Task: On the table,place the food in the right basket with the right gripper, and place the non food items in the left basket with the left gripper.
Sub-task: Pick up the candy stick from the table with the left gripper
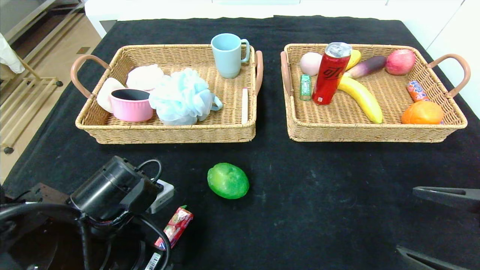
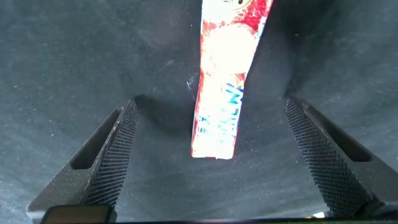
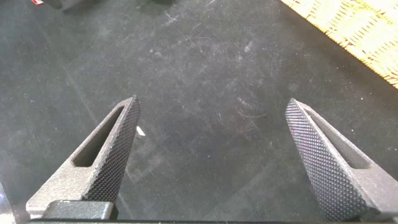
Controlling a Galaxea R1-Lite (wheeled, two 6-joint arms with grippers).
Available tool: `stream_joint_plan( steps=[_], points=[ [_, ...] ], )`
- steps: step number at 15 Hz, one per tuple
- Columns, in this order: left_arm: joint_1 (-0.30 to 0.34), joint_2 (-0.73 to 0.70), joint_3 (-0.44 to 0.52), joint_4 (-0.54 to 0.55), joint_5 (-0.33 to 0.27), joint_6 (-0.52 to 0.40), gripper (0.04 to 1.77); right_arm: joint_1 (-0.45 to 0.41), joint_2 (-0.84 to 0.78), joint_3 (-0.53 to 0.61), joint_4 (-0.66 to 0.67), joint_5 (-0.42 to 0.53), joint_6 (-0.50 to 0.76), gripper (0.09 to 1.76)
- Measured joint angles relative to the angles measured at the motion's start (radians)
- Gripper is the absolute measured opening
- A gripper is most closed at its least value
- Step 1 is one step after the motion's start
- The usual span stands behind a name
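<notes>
Red snack packet lies flat on the black cloth at the table's near-left edge, about 7 o'clock of the green fruit. Left gripper hangs over it, jaws spread wide, empty; the packet's long axis runs between them. Right gripper at near right, spread and empty, over bare cloth. Only the left wrist view shows the straddle; the head view has the arm in the way.
</notes>
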Motion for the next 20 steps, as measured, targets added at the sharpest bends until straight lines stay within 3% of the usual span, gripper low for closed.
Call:
stream_joint_plan(
  steps=[4, 8, 11, 12, 20],
  points=[
    [0.000, 0.021, -0.003, -0.001, 0.004, -0.001, 1.69, 0.000, 0.001, 0.001, 0.001, -0.001, -0.001, 1.71],
    [0.000, 0.037, -0.010, 0.000, 0.005, -0.001, 1.03, 0.000, 0.008, 0.005, -0.001, 0.000, -0.004, 1.71],
    [0.000, 0.042, -0.011, 0.000, 0.006, -0.001, 0.74, 0.000, 0.010, 0.006, -0.002, 0.000, -0.004, 1.71],
    [0.000, 0.043, -0.011, 0.000, 0.007, -0.001, 0.36, 0.000, 0.011, 0.006, -0.002, 0.000, -0.004, 1.71],
    [0.000, 0.047, -0.003, -0.050, 0.005, -0.009, 0.35, 0.001, 0.013, 0.008, -0.001, 0.000, -0.003, 1.71]
  ],
)
